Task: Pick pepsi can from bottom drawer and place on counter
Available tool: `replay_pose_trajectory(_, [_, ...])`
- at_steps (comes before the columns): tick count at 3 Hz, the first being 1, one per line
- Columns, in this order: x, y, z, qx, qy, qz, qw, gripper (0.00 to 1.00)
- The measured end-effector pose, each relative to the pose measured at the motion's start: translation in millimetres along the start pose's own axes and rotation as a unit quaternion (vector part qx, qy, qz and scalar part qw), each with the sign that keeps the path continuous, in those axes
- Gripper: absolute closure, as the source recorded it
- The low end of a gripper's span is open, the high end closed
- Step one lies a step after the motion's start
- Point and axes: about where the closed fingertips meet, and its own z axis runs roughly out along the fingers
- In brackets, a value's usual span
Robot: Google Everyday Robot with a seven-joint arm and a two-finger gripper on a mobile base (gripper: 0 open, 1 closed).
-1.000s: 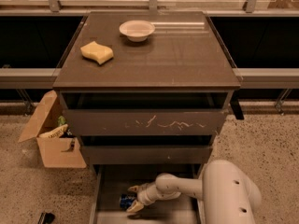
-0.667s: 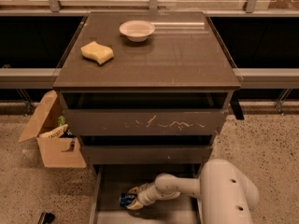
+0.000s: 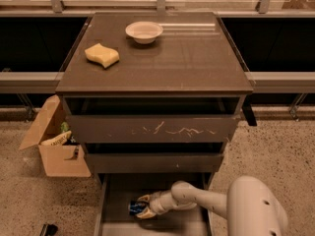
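One change: end effector (image 3: 142, 207) now clamped on the pepsi can (image 3: 135, 208) inside the bottom drawer (image 3: 120, 190), so lifting's next I guess.

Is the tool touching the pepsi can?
Touching. Camera view: the tool, in the bottom drawer, has fingers against both sides of the pepsi can, no gap.

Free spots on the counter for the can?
On the counter, the right half, from bowl to right edge, is bare; so is the strip between sponge and front edge. Back-left is crowded. The gripper sits at the pepsi can in the bottom drawer.
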Motion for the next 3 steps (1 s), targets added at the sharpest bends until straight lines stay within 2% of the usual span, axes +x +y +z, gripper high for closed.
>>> replay_pose_trajectory(1, [-21,3,-58,0.01,-0.052,-0.041,0.9977,1.0])
replay_pose_trajectory(2, [-37,4,-133,0.033,-0.072,-0.072,0.9942,1.0])
replay_pose_trajectory(3, [-49,0,-167,0.041,-0.075,-0.089,0.9924,1.0])
